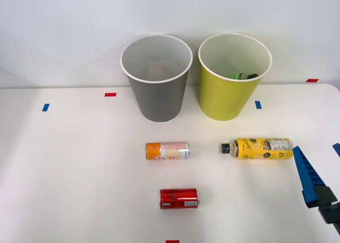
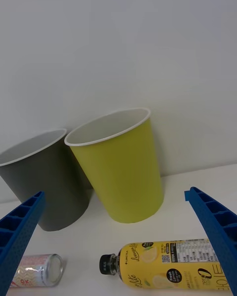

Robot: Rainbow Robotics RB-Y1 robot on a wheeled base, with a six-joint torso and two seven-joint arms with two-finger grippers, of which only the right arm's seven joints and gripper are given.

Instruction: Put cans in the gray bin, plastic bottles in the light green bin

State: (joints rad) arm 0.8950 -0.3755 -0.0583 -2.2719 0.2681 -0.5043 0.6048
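At the lower right of the front view, the right gripper is held open (empty) beside the yellow-label bottle; rolling could be caused by an off-centre pinch.

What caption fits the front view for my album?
Open gripper beside yellow bottle; two cans wait before gray bin, green bottle in lime bin.

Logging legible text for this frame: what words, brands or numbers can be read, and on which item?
"Lemon Lite" in script, on the yellow-label bottle, wrist view.
"Fresh Lemon", in a dark round badge on the same label; the smaller lines under it are too small to read.
Panel of fine print on that label: unreadable.
Red can: white lettering, too small to read.
Orange and silver can: print too small to read.
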